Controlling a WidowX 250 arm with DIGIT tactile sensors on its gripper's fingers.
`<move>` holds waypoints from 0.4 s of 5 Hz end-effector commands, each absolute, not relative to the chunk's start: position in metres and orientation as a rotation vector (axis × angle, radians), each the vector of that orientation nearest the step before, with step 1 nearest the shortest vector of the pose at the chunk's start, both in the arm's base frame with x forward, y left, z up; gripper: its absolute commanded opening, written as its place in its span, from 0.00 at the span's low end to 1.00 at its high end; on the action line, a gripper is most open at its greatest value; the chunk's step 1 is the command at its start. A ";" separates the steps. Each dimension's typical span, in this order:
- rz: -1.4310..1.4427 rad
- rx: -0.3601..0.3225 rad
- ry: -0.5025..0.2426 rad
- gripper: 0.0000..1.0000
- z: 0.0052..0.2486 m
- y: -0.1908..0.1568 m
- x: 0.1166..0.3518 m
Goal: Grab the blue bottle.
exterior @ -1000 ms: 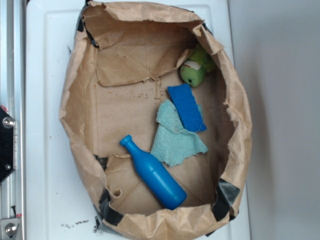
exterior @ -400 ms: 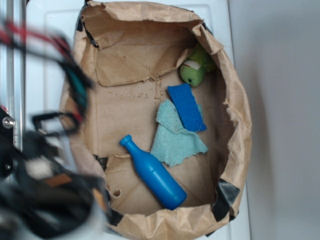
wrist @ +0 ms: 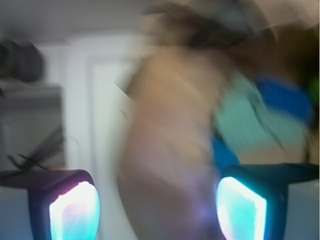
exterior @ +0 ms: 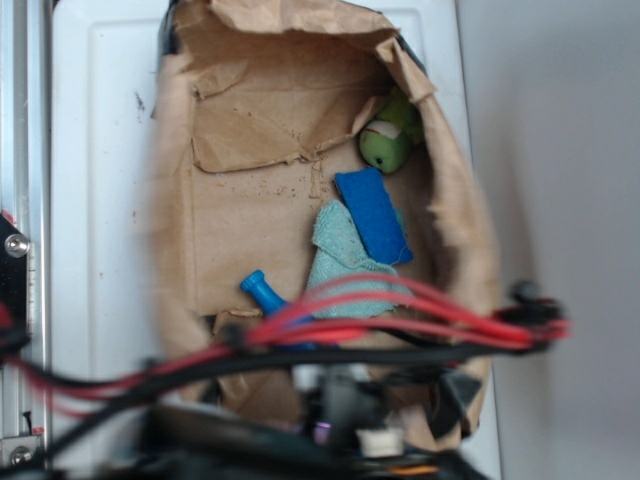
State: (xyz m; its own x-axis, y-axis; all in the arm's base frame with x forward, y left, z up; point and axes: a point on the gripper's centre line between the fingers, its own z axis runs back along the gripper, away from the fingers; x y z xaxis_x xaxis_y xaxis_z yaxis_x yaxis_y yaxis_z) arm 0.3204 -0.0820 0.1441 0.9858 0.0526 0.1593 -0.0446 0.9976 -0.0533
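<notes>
The blue bottle [exterior: 260,289] lies in the brown paper bag [exterior: 172,220]. Only its neck and lip show in the exterior view; my arm [exterior: 350,398] and its red cables [exterior: 400,310] hide the body. The wrist view is badly blurred. My gripper [wrist: 158,210] is open there, its two glowing fingertips [wrist: 75,212] far apart with only the blurred bag wall [wrist: 170,150] behind the gap. A blue patch just above the right finger looks like the bottle [wrist: 225,155].
Inside the bag, behind the bottle, lie a light teal cloth [exterior: 345,262], a flat dark-blue sponge [exterior: 373,213] and a green toy [exterior: 386,140]. The bag stands on a white surface [exterior: 100,200] with a metal rail [exterior: 25,150] along the left.
My arm has swept from the lower left across the bottom of the exterior view and now covers the bottle's body. The bag's walls look pushed inward.
</notes>
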 end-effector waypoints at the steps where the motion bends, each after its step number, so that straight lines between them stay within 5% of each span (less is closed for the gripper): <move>1: 0.032 -0.208 -0.238 1.00 0.202 -0.033 0.324; 2: -0.032 -0.239 -0.255 1.00 0.212 -0.028 0.310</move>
